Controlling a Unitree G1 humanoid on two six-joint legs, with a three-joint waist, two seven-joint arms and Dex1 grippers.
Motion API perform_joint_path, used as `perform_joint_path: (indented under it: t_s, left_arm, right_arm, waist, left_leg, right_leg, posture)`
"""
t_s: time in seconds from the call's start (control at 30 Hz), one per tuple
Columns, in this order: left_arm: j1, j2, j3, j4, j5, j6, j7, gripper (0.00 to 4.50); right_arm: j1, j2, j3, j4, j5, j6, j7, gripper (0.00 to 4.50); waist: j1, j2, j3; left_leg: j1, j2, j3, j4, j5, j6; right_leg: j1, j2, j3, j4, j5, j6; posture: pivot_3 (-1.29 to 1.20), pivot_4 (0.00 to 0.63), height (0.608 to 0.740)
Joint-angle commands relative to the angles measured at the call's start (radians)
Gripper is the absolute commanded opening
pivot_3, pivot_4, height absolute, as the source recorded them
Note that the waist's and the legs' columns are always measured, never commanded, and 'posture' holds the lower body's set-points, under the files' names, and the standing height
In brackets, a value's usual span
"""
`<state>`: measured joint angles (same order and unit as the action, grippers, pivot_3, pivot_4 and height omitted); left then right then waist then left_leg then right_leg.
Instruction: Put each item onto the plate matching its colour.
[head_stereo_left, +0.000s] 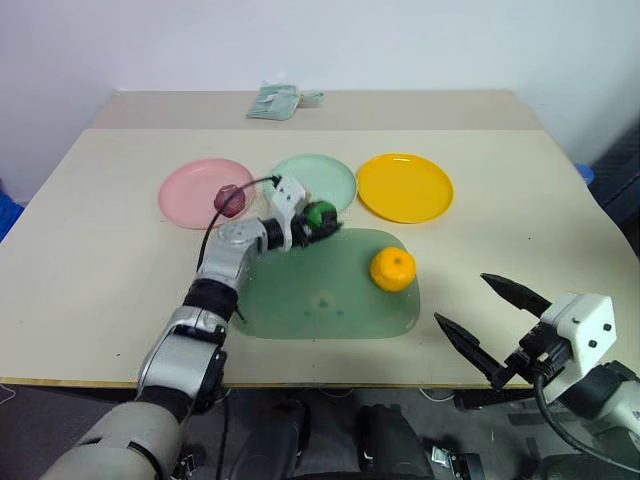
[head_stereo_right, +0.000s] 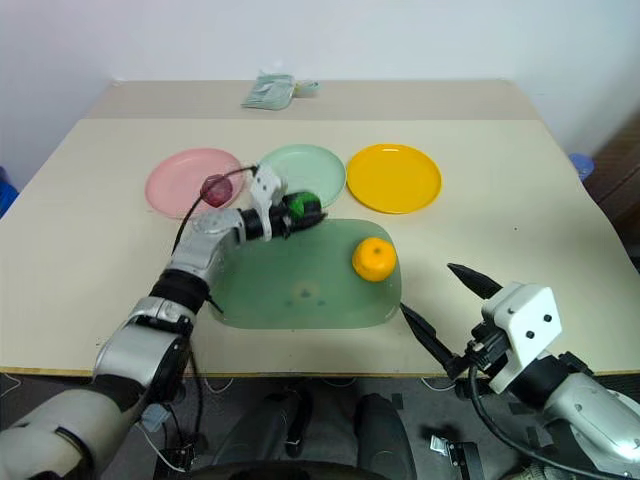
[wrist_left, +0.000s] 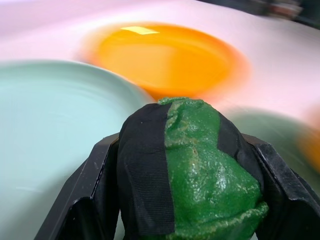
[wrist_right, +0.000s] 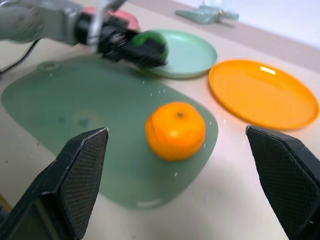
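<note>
A beige table (head_stereo_left: 100, 250) carries three plates (head_stereo_left: 405, 187), a green mat (head_stereo_left: 320, 295) and a folded cloth (head_stereo_left: 275, 101).

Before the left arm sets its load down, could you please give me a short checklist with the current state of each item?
1. Left hand shut on the green ball: ok.
2. Green plate bare to receive it: ok.
3. Ball already over the green plate: not ok, at its near rim.
4. Maroon ball on the pink plate: ok.
5. Orange ball on the yellow plate: not ok, on the green mat.
6. Right hand open and apart: ok.
</note>
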<state>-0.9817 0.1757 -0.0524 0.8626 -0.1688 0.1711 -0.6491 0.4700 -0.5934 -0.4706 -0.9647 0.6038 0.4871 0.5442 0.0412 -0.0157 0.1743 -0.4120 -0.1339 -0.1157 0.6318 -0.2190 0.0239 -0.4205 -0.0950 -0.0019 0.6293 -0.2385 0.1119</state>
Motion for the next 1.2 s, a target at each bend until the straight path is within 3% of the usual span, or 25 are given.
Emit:
perform_joint_path:
  t_s: [0.03,0.17,0.27,0.3,0.47,0.6,0.73,0.83,1.03,1.2]
  left_arm:
    - [-0.136,-0.036,0.067,0.156,0.021,0.000,0.230,3.18]
    - [-0.231,-0.071,0.119,0.324,0.035,-0.057,0.405,3.18]
    - [-0.255,-0.090,0.127,0.380,0.049,-0.071,0.438,3.94]
    - [-0.259,-0.095,0.131,0.385,0.049,-0.077,0.431,4.47]
    - [-0.245,-0.090,0.183,0.352,0.009,-0.095,0.369,4.47]
    - [-0.053,-0.014,0.139,0.084,0.014,-0.217,0.132,4.47]
    - [0.239,0.136,0.094,-0.406,-0.110,-0.081,-0.194,4.47]
    - [0.404,0.261,0.122,-0.645,-0.243,0.016,-0.380,4.47]
    - [0.611,0.462,0.176,-0.864,-0.375,0.112,-0.569,4.47]
    - [0.720,0.520,0.185,-0.966,-0.405,0.129,-0.601,4.47]
  right_arm:
    - [-0.090,-0.029,0.049,0.030,-0.009,0.005,-0.014,4.50]
    - [-0.202,-0.059,0.112,0.098,-0.043,0.014,-0.018,4.50]
    - [-0.279,-0.074,0.156,0.151,-0.064,0.017,-0.015,4.50]
    - [-0.302,-0.078,0.171,0.167,-0.074,0.015,-0.010,4.50]
    - [-0.382,-0.076,0.218,0.219,-0.085,0.018,0.004,4.50]
    - [-0.455,-0.067,0.295,0.284,-0.112,0.027,0.005,4.50]
    - [-0.513,-0.043,0.380,0.403,-0.161,0.003,0.021,4.50]
    - [-0.549,-0.019,0.424,0.495,-0.191,-0.036,0.047,4.50]
    - [-0.617,0.016,0.474,0.635,-0.222,-0.098,0.109,4.50]
    - [-0.663,0.039,0.504,0.718,-0.237,-0.121,0.157,4.50]
  waist:
    - [-0.001,0.000,0.000]
    - [-0.001,-0.001,0.000]
    - [-0.002,-0.001,0.000]
    - [-0.001,-0.001,0.000]
    - [-0.001,-0.002,0.001]
    - [-0.020,-0.001,0.000]
    - [-0.047,0.000,0.000]
    - [-0.052,0.001,0.000]
    - [-0.035,0.003,0.000]
    - [-0.025,0.004,0.000]
  left_leg:
    - [0.000,0.000,0.000,0.000,0.000,0.000]
    - [0.000,-0.001,0.001,-0.001,0.000,0.001]
    - [0.000,-0.001,0.001,-0.001,0.000,0.001]
    - [0.000,-0.001,0.001,-0.001,0.000,0.001]
    - [0.000,-0.002,0.001,0.000,0.000,0.001]
    - [0.001,-0.001,0.003,-0.002,0.000,0.001]
    - [0.001,0.000,0.003,-0.004,0.000,0.000]
    - [0.001,0.000,0.003,-0.004,0.000,0.000]
    - [0.002,0.000,0.003,-0.002,-0.001,0.000]
    - [0.002,0.000,0.003,-0.002,-0.001,0.000]
  right_leg:
    - [0.000,0.000,0.000,0.000,0.000,0.001]
    - [0.000,0.000,-0.001,0.000,0.001,-0.001]
    - [-0.001,0.000,-0.001,0.000,0.001,-0.002]
    - [-0.001,0.000,-0.001,0.000,0.001,-0.002]
    - [0.000,-0.001,-0.001,0.000,0.002,-0.001]
    - [-0.001,-0.001,0.001,0.001,0.002,-0.002]
    - [-0.003,0.000,0.004,0.002,0.003,-0.004]
    - [-0.004,0.000,0.004,0.002,0.004,-0.005]
    - [-0.002,0.000,0.004,0.001,0.004,-0.007]
    - [-0.004,0.000,0.004,0.001,0.004,-0.007]
  posture:
    - [0.00,0.150,0.740]
    - [0.00,0.150,0.740]
    - [0.00,0.150,0.740]
    - [0.00,0.150,0.740]
    - [0.00,0.150,0.740]
    - [0.00,0.150,0.740]
    - [0.00,0.150,0.740]
    - [0.00,0.150,0.740]
    - [0.00,0.150,0.740]
    - [0.00,0.150,0.740]
